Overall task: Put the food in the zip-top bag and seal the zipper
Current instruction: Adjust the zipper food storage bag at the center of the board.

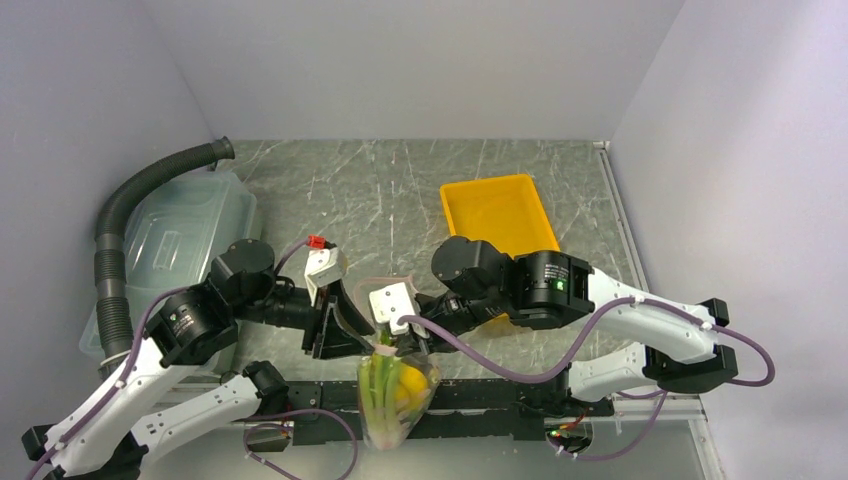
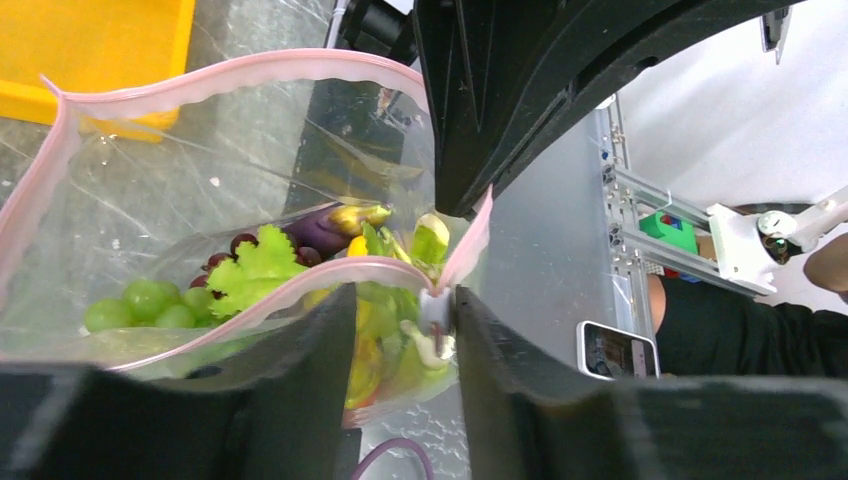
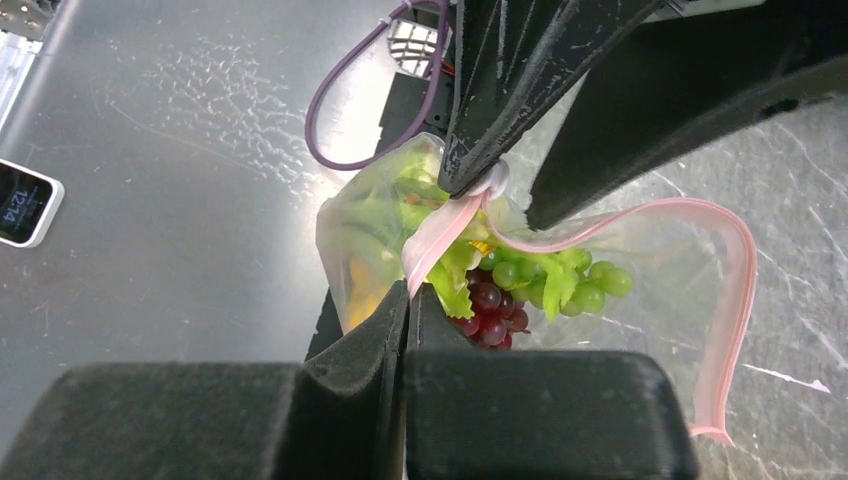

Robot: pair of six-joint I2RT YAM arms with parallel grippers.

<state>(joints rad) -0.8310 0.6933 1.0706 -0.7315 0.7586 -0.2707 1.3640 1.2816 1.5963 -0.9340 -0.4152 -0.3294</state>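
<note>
**Status:** The food is inside the zip-top bag, which hangs at the near edge of the table between the two arms. The yellow tray lies well apart behind it. Judged step in hand: sealing.

**Grippers:** The right gripper has its fingers together, clamped on one end of the zipper. The left gripper has its fingers apart, straddling the pink strip just beside that clamp and not pinching it.

**Recommended method:**
- Keep the right clamp fixed as an anchor.
- Before closing the left fingers, bring both lips between them. The far lip arcs wide of the near one, so the mouth gapes.
- Pinch firmly, then slide along the strip, level with it, toward the free corner.
- Risk: catching one lip only, or trapping film or a leaf in the track.

**Materials:**
- The bag film is thin, clear and crinkled, with glare patches.
- The zipper is a narrow pale-pink band with a wavy edge, and it is limp.
- The green grapes and dark grapes are smooth glossy beads in clusters.
- The eggplant is purple and shiny.
- A frilled green leaf lies close under the near lip.
- The table is grey, marbled and scuffed
</note>
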